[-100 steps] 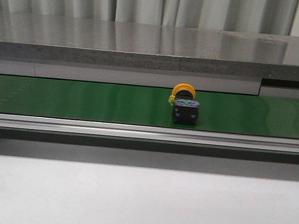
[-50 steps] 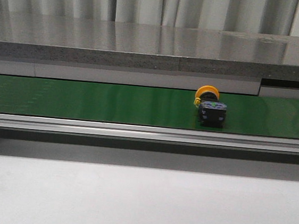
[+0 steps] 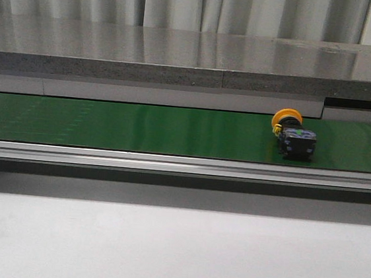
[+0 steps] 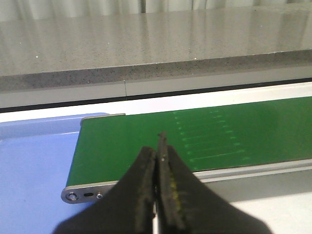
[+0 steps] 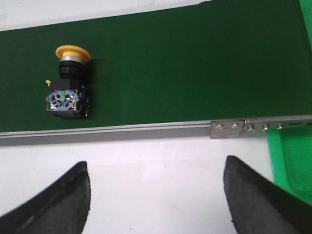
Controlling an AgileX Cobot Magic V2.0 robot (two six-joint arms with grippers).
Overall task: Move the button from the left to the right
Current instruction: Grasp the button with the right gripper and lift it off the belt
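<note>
The button (image 3: 294,136), a yellow-orange round head on a dark boxy body with a tiny green mark, lies on its side on the green belt (image 3: 127,125), right of the middle. In the right wrist view the button (image 5: 68,87) lies on the belt, beyond my right gripper (image 5: 156,168), which is open over the white table with nothing between its fingers. My left gripper (image 4: 158,146) is shut and empty, hanging over the belt's other end (image 4: 146,141). Neither gripper shows in the front view.
A grey stone ledge (image 3: 193,63) runs behind the belt, and an aluminium rail (image 3: 183,165) along its front. A blue surface (image 4: 34,165) lies beside the belt's left end. A green bin (image 5: 292,165) sits beside the rail's bracket (image 5: 226,127) at the right end.
The button has travelled to the right along the belt, from near the middle to right of the middle. No gripper touches it.
</note>
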